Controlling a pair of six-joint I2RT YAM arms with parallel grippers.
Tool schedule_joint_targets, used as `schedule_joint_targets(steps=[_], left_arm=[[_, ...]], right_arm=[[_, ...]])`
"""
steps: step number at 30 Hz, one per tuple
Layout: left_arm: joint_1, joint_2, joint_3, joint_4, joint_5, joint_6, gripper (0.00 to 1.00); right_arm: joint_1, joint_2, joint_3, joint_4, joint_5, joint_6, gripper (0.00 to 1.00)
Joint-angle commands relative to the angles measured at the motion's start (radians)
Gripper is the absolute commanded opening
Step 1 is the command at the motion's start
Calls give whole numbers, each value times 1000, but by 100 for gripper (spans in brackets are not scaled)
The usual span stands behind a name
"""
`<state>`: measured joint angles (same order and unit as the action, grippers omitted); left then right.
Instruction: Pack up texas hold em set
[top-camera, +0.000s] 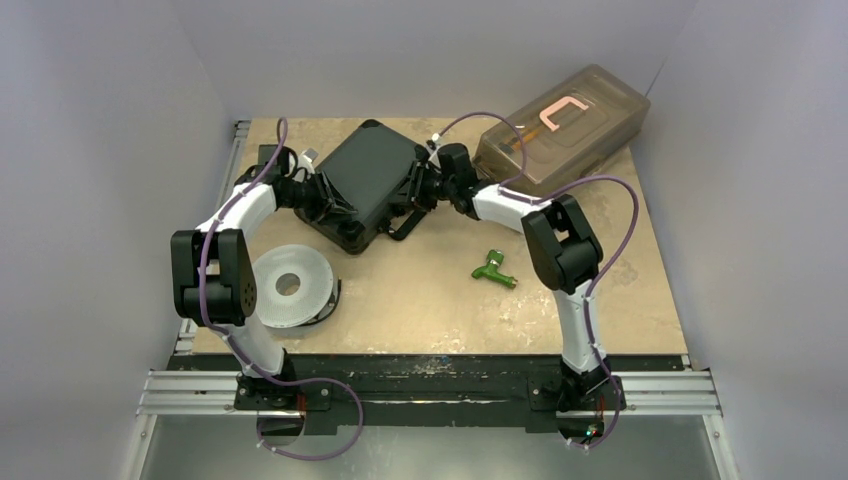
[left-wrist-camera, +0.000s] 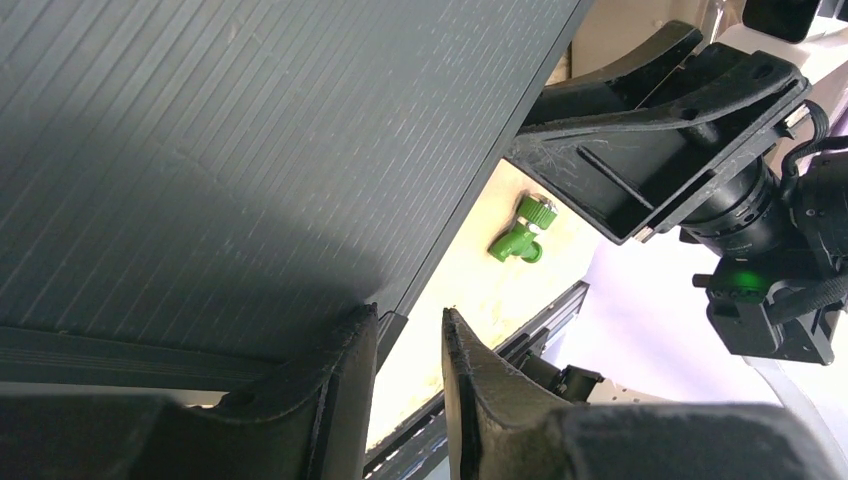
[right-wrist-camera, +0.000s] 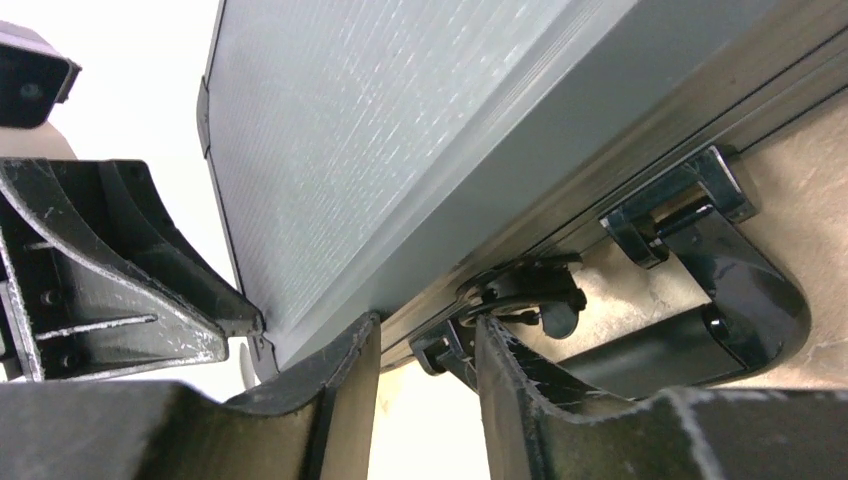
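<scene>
so the small black hard case (top-camera: 365, 185) is lying flat with its lid shut, far middle of the tan table (top-camera: 430, 300), turned on a diagonal. Lid's dark with fine ribbing and rounded corners. The carry handle (right-wrist-camera: 745, 300) is flopped down onto the tabletop off the near-right side, latch (right-wrist-camera: 525, 290) next to it, can't tell if it's clicked

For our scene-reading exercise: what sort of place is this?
Probably a robotics lab test cell: a left arm and right arm bolted at the table edge, plain walls closing it in.
</scene>
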<state>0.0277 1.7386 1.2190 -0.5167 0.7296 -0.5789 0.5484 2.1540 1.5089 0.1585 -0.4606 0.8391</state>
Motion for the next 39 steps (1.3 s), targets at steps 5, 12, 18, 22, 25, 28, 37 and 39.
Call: schedule_joint_targets(steps=[5, 12, 18, 22, 25, 28, 37, 39], left_arm=[[-12, 13, -46, -69, -93, 56, 30], [-12, 12, -47, -66, -91, 55, 30], [-12, 13, -48, -64, -88, 51, 30], [-12, 6, -49, -65, -91, 57, 30], [-12, 1, -43, -68, -97, 60, 30], [-15, -13, -40, -69, -104, 70, 32], [-18, 0, -46, -84, -150, 67, 31], [-18, -9, -30, -100, -179, 87, 32]], right_arm=[[17, 1, 228, 156, -55, -102, 39], [18, 10, 285, 162, -62, -45, 39], [18, 37, 393, 74, -15, -15, 40], [15, -28, 353, -5, 37, -41, 40], [15, -101, 305, -126, 70, -97, 40], [16, -164, 241, -247, 159, -174, 35], [16, -186, 110, -295, 266, -187, 20], [17, -183, 98, -306, 306, -185, 20]])
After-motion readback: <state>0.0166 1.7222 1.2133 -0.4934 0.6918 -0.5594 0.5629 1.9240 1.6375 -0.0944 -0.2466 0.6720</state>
